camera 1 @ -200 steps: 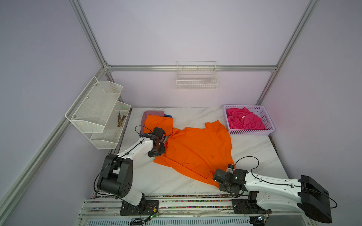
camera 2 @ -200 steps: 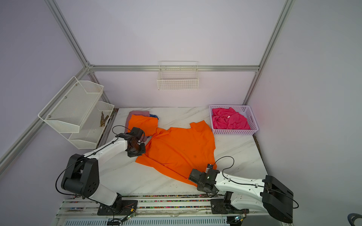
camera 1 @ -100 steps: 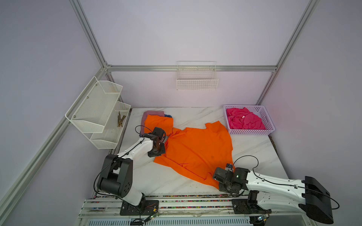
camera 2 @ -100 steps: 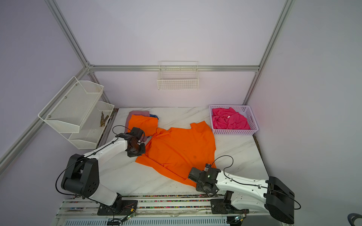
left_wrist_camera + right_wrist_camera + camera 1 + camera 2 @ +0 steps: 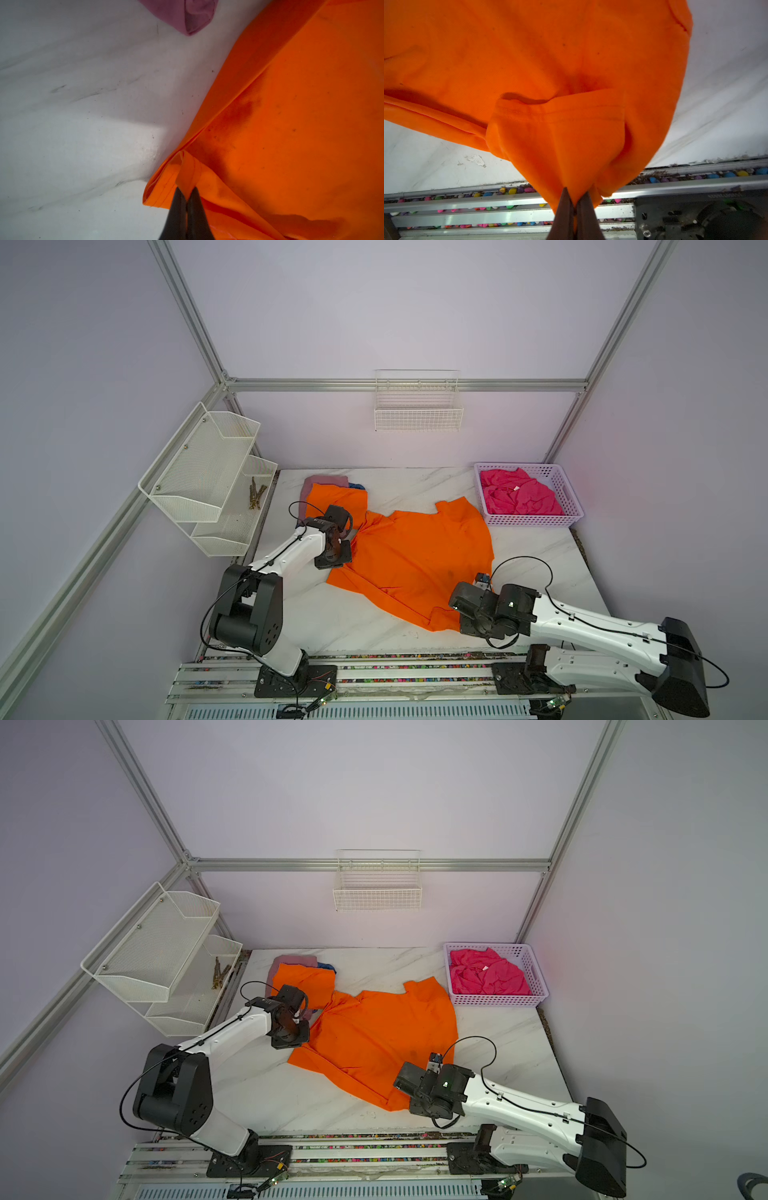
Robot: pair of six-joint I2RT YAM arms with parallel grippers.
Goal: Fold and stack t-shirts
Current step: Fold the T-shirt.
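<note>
A bright orange t-shirt (image 5: 415, 560) (image 5: 374, 1036) lies spread and wrinkled across the middle of the marble table. My left gripper (image 5: 187, 192) is shut on a pinch of its cloth at the shirt's left edge (image 5: 345, 556). My right gripper (image 5: 575, 192) is shut on the hem corner at the front of the table (image 5: 451, 620), and the cloth there is lifted. At the back left lies a folded orange t-shirt (image 5: 336, 499) on top of a mauve-pink one (image 5: 324, 481), with a sliver of blue cloth (image 5: 356, 486) beside them. A hot pink t-shirt (image 5: 519, 497) sits crumpled in the basket.
The light purple plastic basket (image 5: 571, 506) stands at the back right. A white mesh shelf rack (image 5: 208, 481) hangs on the left wall and a wire basket (image 5: 417, 406) on the back wall. An aluminium rail (image 5: 467, 205) runs along the table's front edge.
My right arm has shifted a little to the left along the front edge with the hem corner still in its jaws. The left arm has not moved.
</note>
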